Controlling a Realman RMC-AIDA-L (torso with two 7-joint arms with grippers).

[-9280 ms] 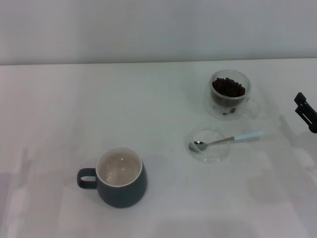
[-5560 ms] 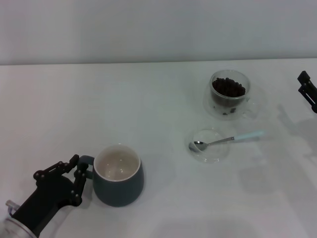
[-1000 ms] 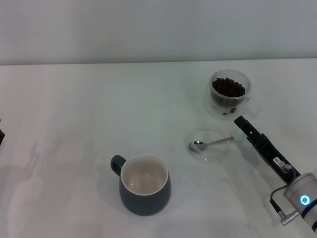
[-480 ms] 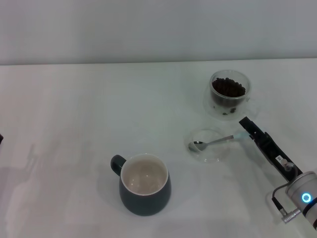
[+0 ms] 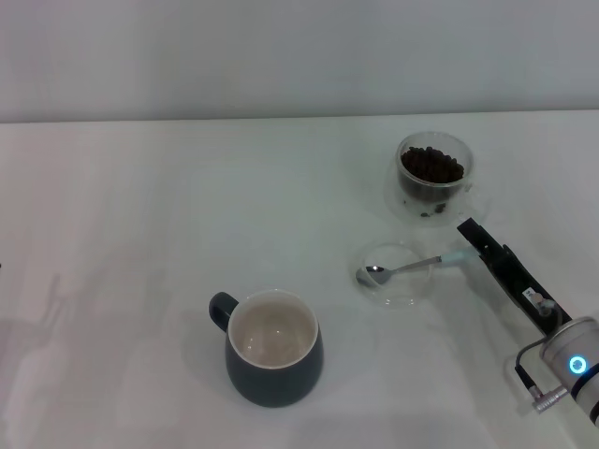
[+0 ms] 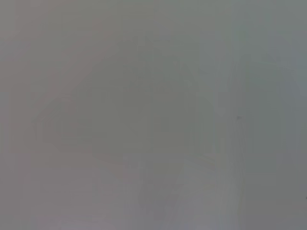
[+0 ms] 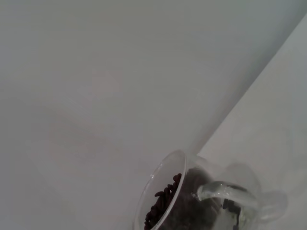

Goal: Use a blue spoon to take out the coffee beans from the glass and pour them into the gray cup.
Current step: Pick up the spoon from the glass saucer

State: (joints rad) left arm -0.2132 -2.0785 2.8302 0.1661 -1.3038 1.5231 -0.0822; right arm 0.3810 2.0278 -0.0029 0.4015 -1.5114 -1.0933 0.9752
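Note:
The blue spoon point(image 5: 412, 267) lies with its metal bowl in a shallow glass dish point(image 5: 397, 285) and its pale handle pointing right. My right gripper point(image 5: 471, 236) reaches in from the lower right, its tip over the end of the spoon handle. The glass point(image 5: 433, 173) with the coffee beans point(image 5: 431, 165) stands behind the dish, and it also shows in the right wrist view point(image 7: 158, 191) with the beans point(image 7: 164, 202) inside. The gray cup point(image 5: 273, 360) stands at the front centre, its cream inside empty. My left gripper is out of view.
The white table point(image 5: 187, 206) ends at a pale wall behind the glass. The left wrist view shows only a plain grey surface.
My right gripper has moved in and down to the end of the spoon handle. The cup has shifted to the right; the spoon and glass have not moved.

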